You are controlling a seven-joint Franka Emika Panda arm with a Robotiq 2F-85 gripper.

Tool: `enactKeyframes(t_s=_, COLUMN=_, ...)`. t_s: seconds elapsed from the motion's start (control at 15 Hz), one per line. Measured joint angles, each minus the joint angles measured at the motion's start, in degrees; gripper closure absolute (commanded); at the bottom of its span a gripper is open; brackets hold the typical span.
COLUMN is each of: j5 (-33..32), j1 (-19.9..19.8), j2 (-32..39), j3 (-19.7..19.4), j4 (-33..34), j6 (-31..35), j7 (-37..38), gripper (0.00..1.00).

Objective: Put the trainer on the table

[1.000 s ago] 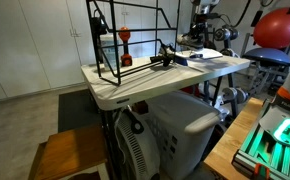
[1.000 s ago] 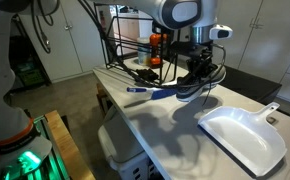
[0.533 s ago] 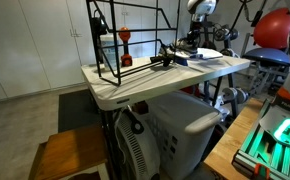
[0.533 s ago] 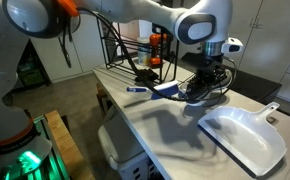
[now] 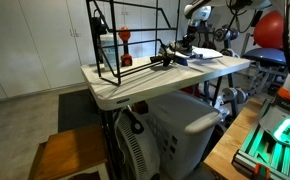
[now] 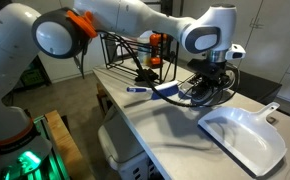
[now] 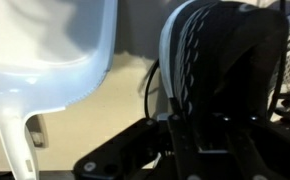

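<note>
My gripper [image 6: 213,82] is shut on the trainer [image 6: 200,93], a small dark shoe with a paler sole edge. It holds the trainer just over the pale grey table [image 6: 155,120], next to a white dustpan; I cannot tell whether the sole touches the top. In an exterior view the gripper [image 5: 190,40] and trainer [image 5: 188,48] are at the table's [image 5: 135,88] far end. In the wrist view the trainer [image 7: 220,60] fills the right side, with the dark gripper fingers [image 7: 195,150] round its lower part.
A white dustpan [image 6: 240,138] [image 7: 55,50] lies beside the trainer. A blue tool [image 6: 150,90], a black spidery stand [image 5: 166,56], a red drill [image 5: 125,40] and a black wire frame [image 5: 135,35] are on the table. A brown wooden stool [image 5: 70,155] stands below.
My gripper has moved with the trainer a little toward the dustpan and lower over the table. The arm has swung over the table. Nothing else moved.
</note>
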Motion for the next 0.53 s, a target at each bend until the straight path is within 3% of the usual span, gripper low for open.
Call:
enactKeyframes(t_s=0.33, j5=0.0, j1=-0.57, j2=4.51, j3=0.79, j4=6.38, j6=-1.73, j7=0.0, gripper=0.97)
enactKeyframes(t_s=0.4, j5=0.0, j1=-0.7, j2=5.2, j3=0.9, j4=7.56, j6=-2.41, j7=0.0, gripper=0.85)
enactKeyframes(t_s=0.47, j5=0.0, j1=-0.84, j2=5.84, j3=1.02, j4=8.68, j6=-3.04, j7=0.0, gripper=0.64)
enactKeyframes(t_s=0.53, j5=0.0, j1=-1.01, j2=6.49, j3=1.21, j4=9.84, j6=-3.72, j7=0.0, gripper=0.6)
